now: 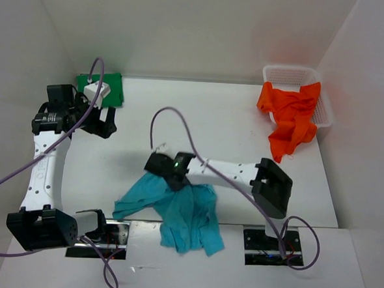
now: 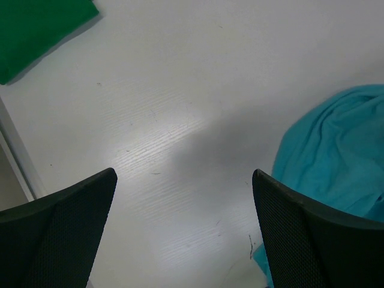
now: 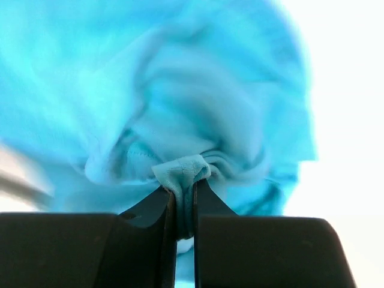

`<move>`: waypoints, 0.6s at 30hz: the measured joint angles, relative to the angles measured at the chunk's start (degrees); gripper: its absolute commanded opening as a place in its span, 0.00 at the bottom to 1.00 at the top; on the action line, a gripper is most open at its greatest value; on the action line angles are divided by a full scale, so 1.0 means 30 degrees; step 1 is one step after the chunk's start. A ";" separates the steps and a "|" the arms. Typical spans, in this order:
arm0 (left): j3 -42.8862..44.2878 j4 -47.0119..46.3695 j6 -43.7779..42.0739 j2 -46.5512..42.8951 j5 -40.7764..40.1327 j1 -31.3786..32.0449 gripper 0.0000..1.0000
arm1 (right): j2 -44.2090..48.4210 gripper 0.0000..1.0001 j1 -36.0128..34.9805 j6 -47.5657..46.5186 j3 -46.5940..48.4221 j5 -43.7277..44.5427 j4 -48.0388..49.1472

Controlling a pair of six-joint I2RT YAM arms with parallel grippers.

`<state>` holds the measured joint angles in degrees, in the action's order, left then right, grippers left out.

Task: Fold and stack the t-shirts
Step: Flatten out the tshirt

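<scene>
Right wrist view: right gripper (image 3: pixel 182 193) pinches tight on a fold of the turquoise t-shirt (image 3: pixel 180 90) — it sits crumpled well left of the basket (image 1: pixel 288 69). Left gripper (image 2: pixel 184 174) gapes wide, empty. Guessing it's the spreading step; next needs a lift.

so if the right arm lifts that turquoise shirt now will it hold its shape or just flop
Probably floppy: the turquoise t-shirt lies in crumpled folds, so it should hang and drape from the right gripper. The pinch is on one small bunched fold, so it might slip free if tugged.
</scene>
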<state>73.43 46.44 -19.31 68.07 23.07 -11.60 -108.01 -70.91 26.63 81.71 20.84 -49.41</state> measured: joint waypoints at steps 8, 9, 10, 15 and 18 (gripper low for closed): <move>-0.0022 0.0131 0.0000 0.0000 0.0284 0.0000 1.00 | -0.0277 1.00 0.4816 -0.4357 0.8014 0.2259 -0.0189; -0.0022 0.0168 0.0000 0.0000 0.0328 0.0000 1.00 | -0.0838 1.00 0.4743 -0.4503 0.9136 0.2455 -0.0102; -0.0022 0.0233 0.0000 0.0000 0.0350 0.0000 1.00 | -0.1297 1.00 0.4612 -0.4597 0.9821 0.2608 0.0058; -0.0233 0.0561 -0.0335 -0.0022 0.0452 0.0044 1.00 | -0.0954 1.00 0.4087 -0.4116 0.7788 0.2353 0.0408; -0.1035 0.0838 -0.1304 -0.0277 0.0379 0.0714 1.00 | 0.0401 1.00 0.4022 -0.3067 0.4845 0.1821 0.0510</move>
<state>70.32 48.95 -23.22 67.24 24.21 -9.45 -106.80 -58.85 17.43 96.25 26.30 -47.88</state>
